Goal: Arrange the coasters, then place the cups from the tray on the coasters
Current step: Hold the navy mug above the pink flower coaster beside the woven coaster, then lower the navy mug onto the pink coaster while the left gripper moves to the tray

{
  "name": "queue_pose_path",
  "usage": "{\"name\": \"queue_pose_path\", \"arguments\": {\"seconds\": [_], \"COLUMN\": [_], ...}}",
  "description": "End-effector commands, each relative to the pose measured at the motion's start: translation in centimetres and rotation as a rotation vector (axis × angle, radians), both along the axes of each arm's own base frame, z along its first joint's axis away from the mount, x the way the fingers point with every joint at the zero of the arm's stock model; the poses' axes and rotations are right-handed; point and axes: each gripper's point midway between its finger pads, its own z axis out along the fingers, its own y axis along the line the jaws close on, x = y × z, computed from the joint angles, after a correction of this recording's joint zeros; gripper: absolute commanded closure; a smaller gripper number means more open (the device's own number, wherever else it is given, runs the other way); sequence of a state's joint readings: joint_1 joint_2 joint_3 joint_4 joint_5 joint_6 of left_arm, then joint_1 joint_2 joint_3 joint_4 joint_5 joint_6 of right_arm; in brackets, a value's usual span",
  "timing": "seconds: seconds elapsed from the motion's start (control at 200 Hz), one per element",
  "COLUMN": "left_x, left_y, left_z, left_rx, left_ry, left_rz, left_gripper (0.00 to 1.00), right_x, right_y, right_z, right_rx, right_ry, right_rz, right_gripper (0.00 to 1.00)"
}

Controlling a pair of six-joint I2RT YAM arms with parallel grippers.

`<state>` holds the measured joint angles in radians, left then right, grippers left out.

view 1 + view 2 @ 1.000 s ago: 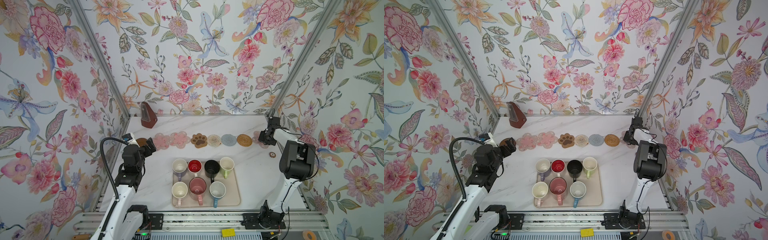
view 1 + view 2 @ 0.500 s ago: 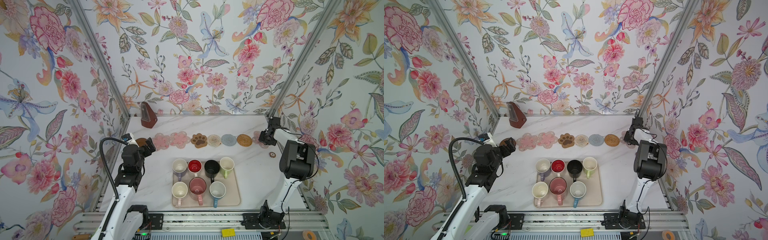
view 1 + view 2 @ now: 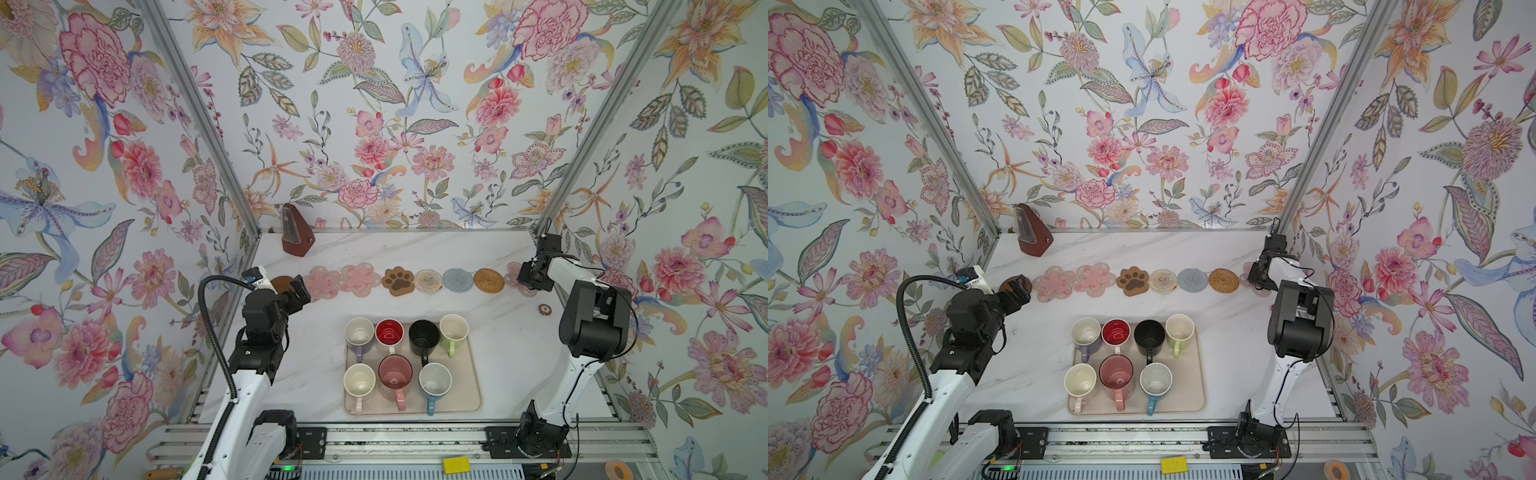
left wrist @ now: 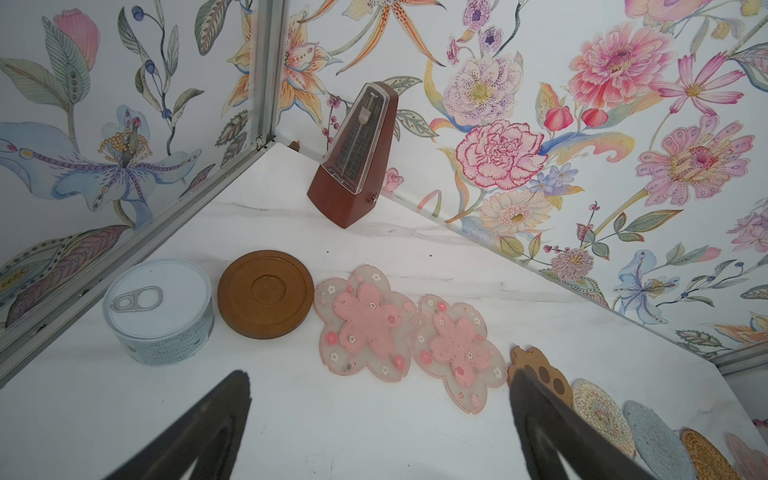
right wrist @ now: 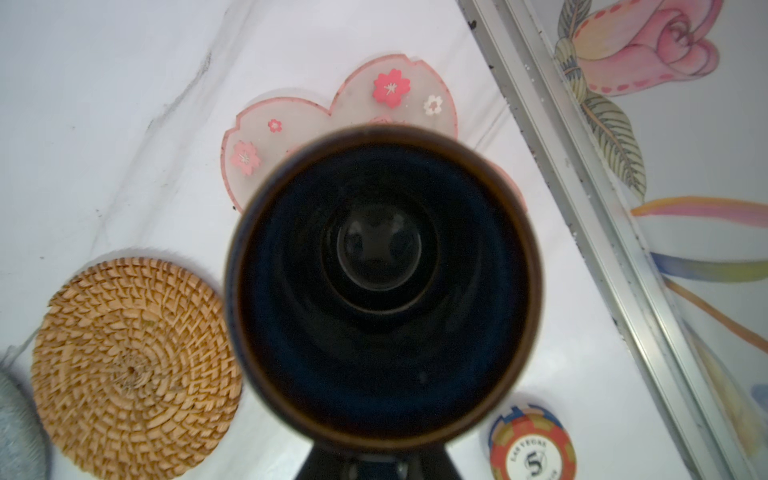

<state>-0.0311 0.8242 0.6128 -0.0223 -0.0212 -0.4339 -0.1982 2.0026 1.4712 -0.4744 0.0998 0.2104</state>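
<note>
Coasters (image 3: 428, 281) are in a row toward the counter's (image 3: 415, 249) back edge. My right jaws are closed on the navy cup (image 5: 382, 282) at the flower coaster (image 5: 374, 99) by the right edge; can't tell if it's seated. Left jaws are wide open and empty. Seven cups (image 3: 395, 371) remain on the tray (image 3: 467, 386).

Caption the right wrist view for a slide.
Looking down into the dark navy mug over a pink flower coaster, beside a rattan coaster and a Las Vegas poker chip.

R gripper (image 3: 527, 277), navy mug (image 5: 382, 282): no visible chg.
</note>
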Motion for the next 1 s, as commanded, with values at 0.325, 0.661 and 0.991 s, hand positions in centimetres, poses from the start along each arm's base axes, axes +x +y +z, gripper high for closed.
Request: {"name": "queue_pose_path", "arguments": {"seconds": [0.325,0.661,0.991], "left_x": [-0.3,0.0,0.5], "left_y": [0.0,-0.3,-0.9], "left_z": [0.4,0.2,-0.7], "left_rx": [-0.001,-0.036,-0.078], "left_ry": [-0.012,-0.017,0.002], "left_rz": [-0.010,-0.023,-0.047], "left_gripper": [0.01,0.01,0.01], "right_x": [0.7,-4.3,-9.5], "right_y": [-0.3,4.0,10.7], "right_z": [4.0,13.3,19.1], "right_rx": [-0.004,-0.018,-0.261], "right_ry": [-0.104,-0.372,-0.615], "right_rz": [-0.040,0.009,0.112], "right_gripper": [0.50,0.01,0.01]}}
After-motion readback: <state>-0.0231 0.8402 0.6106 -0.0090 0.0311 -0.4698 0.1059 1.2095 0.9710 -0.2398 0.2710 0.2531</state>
